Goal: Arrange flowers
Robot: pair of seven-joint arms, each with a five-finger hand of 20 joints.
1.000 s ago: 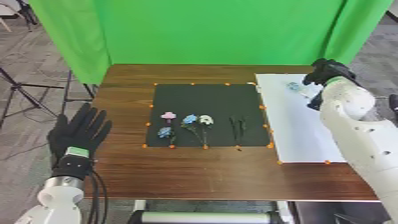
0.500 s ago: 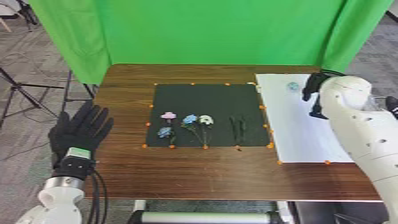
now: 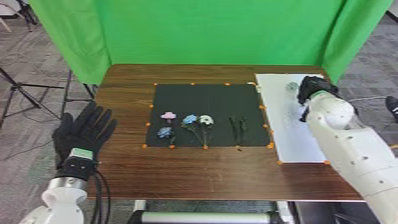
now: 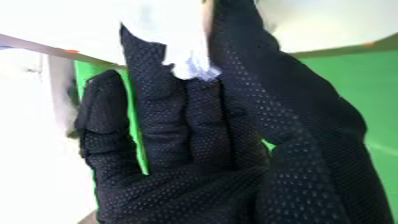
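Likely arranging flower on sheet; can't tell my right hand's grip. Next needs gentle alignment.

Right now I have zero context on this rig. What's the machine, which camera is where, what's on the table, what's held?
A robot with two white arms. The head view looks down from its head; the right wrist view shows its black-gloved right hand close up. On the brown table: a black mat with a pink flower, blue flowers and a white flower, plus a white sheet. The right hand seems to pinch something whitish; the left hand is open and empty.
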